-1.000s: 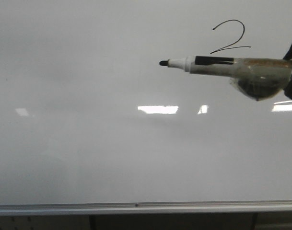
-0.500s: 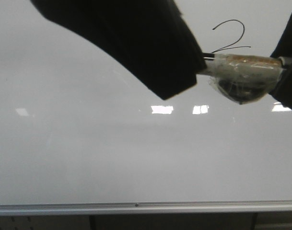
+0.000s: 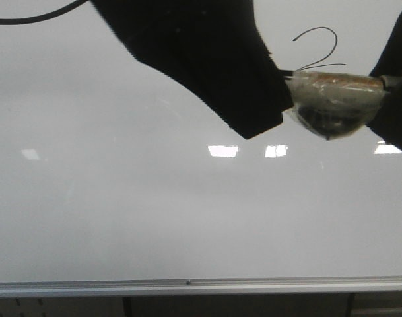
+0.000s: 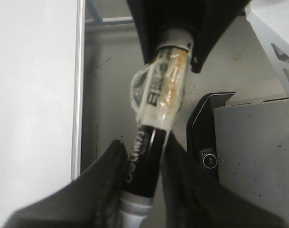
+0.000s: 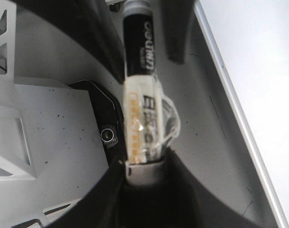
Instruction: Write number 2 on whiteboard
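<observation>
Front view: the left pincer (image 3: 270,99) now covers the marker (image 3: 333,99) front and closes on it; the right pincer (image 5: 144,190) grips its taped end. The number 2 (image 3: 317,49) sits upper right on the glossy whiteboard (image 3: 154,211).

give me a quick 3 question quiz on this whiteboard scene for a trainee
1. True or false: the number 2 is already drawn on the whiteboard.
2. Multiple choice: which grippers have their fingers on either side of the marker? A) left gripper only B) right gripper only C) both
3. Short answer: in the front view, on which side of the marker does the left gripper sit?

Key
1. True: a thin black 2 shows at the board's upper right.
2. C: the left gripper flanks the black barrel near the tip end, and the right gripper holds the taped back end.
3. The left side, covering the tip end.
</observation>
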You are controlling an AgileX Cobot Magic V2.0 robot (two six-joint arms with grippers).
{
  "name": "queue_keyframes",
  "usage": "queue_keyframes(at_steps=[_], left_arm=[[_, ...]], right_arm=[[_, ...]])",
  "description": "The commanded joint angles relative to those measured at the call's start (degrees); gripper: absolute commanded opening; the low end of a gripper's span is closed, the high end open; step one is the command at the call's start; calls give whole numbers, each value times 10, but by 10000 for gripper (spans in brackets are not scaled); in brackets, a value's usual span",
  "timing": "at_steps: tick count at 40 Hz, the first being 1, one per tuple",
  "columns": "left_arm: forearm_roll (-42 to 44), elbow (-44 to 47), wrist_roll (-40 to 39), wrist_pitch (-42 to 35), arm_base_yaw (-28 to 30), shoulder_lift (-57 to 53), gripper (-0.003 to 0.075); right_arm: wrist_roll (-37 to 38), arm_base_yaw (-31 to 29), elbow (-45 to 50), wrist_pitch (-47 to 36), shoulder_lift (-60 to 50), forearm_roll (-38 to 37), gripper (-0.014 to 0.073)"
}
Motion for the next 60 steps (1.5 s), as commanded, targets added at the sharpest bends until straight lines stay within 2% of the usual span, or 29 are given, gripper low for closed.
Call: queue_keyframes(at_steps=[1,4,10,14,20,24,28,32,35,43,47,52,60], left_arm=[[-17,-19,0,-27,-4,-18,77],[-17,-19,0,-27,-4,-18,47],[-17,-19,-1,-27,-4,-18,41],[-15,-19,-6,-26,-4,-20,41],[18,-19,-41,-14,3,-35,41],[81,-19,-98,-11,15,-55,41],[156,-19,-183,-10,34,-80,41],[247,-19,-332,-7,67,-111,41],[310,-18,-426,13,96,-134,41],[420,43,-544,-4,187,-214,41],[437,100,-593,-69,253,-249,41],[419,175,-659,-200,340,-264,41],[361,266,-661,-396,412,-241,41]], right_arm=[[-7,0,-19,-13,-12,22,87],[-7,0,-19,-13,-12,22,183],[-7,-3,-19,-17,-12,21,476],[-7,-14,-19,-18,-17,21,561],[16,-72,-19,-21,-51,-7,561],[56,-130,-19,-30,-84,-46,561],[90,-195,-19,-37,-112,-76,561],[112,-245,-19,-44,-130,-78,561],[112,-264,-19,-44,-136,-78,561],[112,-269,-18,-45,-137,-77,561],[112,-269,-18,-46,-137,-76,561],[112,-269,-18,-51,-137,-75,561],[112,-269,-18,-55,-137,-74,561]])
